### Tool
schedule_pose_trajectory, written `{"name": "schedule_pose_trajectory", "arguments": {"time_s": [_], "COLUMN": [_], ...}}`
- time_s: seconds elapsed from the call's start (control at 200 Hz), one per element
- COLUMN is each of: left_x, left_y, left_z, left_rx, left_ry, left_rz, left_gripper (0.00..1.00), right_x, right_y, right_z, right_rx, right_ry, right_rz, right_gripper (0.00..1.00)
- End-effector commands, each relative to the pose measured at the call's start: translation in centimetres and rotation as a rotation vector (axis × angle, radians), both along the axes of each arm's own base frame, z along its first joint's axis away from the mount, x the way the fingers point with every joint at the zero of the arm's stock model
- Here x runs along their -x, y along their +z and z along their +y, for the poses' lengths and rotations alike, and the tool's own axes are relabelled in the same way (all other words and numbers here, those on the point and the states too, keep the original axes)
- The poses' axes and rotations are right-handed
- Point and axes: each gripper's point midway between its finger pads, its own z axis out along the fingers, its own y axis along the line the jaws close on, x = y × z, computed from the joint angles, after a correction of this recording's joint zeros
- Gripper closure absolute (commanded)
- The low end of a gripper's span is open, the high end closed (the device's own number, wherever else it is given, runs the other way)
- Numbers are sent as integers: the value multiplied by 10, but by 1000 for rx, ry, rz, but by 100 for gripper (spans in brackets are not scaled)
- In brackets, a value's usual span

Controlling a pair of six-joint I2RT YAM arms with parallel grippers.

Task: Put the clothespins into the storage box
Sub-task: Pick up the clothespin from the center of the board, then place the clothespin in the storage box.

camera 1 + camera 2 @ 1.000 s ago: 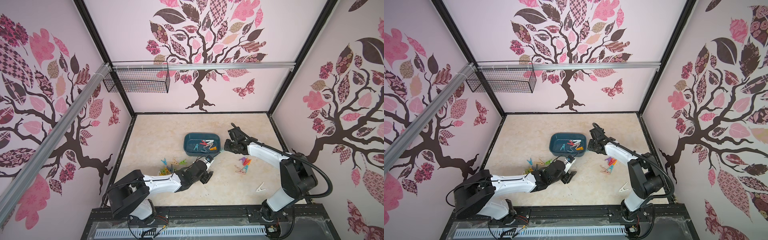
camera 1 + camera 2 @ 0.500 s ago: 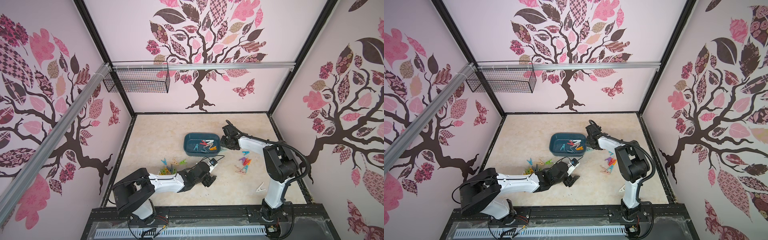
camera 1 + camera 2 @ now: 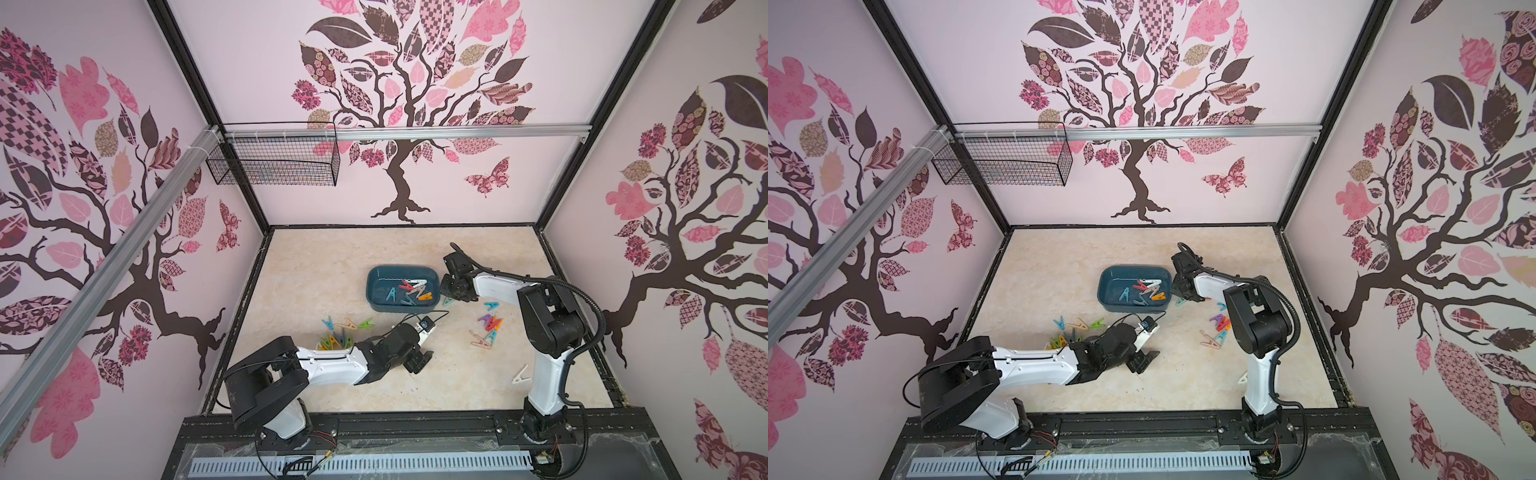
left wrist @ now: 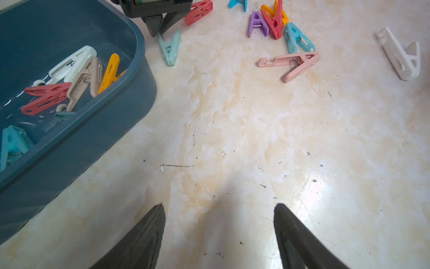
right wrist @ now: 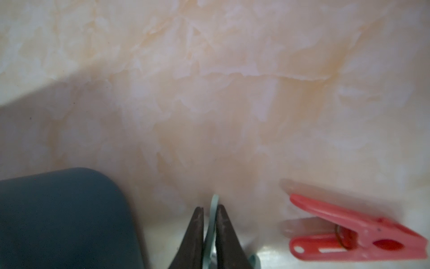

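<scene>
Storage box point(image 3: 380, 282) sits mid-table point(image 3: 332, 257), a handful of clothespins point(image 3: 411, 291) lying in it. Just off the box's near right corner, a single clothespin point(image 3: 447, 301). Farther right and nearer the robot, a cluster point(image 3: 490, 324). Well beyond that, a stray clothespin point(image 3: 520, 375). Near-left of the box, another heap point(image 3: 338, 332).

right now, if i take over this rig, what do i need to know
Left gripper: open, empty, low over bare table by the storage box.
Right gripper: shut on the mint clothespin, on the table beside the box.
Done: several clothespins in the box.
To do: the mint one, the right-side cluster, the pile by the left arm, the lone white clothespin.
</scene>
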Motion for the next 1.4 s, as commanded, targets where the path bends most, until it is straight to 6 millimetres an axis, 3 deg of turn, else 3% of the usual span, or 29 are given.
{"name": "schedule_pose_trajectory", "arguments": {"time_s": [0.0,0.17,0.325,0.35,0.445,0.525,0.62,0.705,0.845,0.95,1.07,1.14,1.271,1.396], "left_x": [-11,-34,-72,-75,-92,-106,-119,-127,-132,-132,-131,-130,-127,-116], "left_y": [32,61,76,69,64,62,61,57,48,42,44,50,62,82], "left_z": [-7,17,71,83,120,153,189,207,210,206,202,200,193,158], "left_rx": [65,167,286,265,270,312,369,371,365,382,387,392,361,240], "left_ry": [26,152,378,415,548,671,802,870,894,888,867,845,806,667], "left_rz": [-66,-49,15,42,73,104,133,153,186,212,219,206,153,49], "left_gripper": [23,23,23,23,22,23,23,23,23,23,23,24,24,24], "right_x": [4,20,37,37,35,28,17,8,-6,-12,-12,-10,-6,0], "right_y": [-2,42,88,95,122,133,127,113,95,85,88,104,126,133], "right_z": [-6,-13,-4,1,26,53,91,119,155,169,175,169,143,97], "right_rx": [26,37,15,8,-37,-84,-130,-177,-222,-237,-249,-236,-219,-203], "right_ry": [14,50,123,136,200,254,321,354,393,418,447,451,417,339], "right_rz": [21,-39,-112,-127,-181,-208,-198,-174,-162,-139,-132,-168,-212,-214], "right_gripper": [90,93,93,93,92,92,92,92,92,90,77,70,67,67]}}
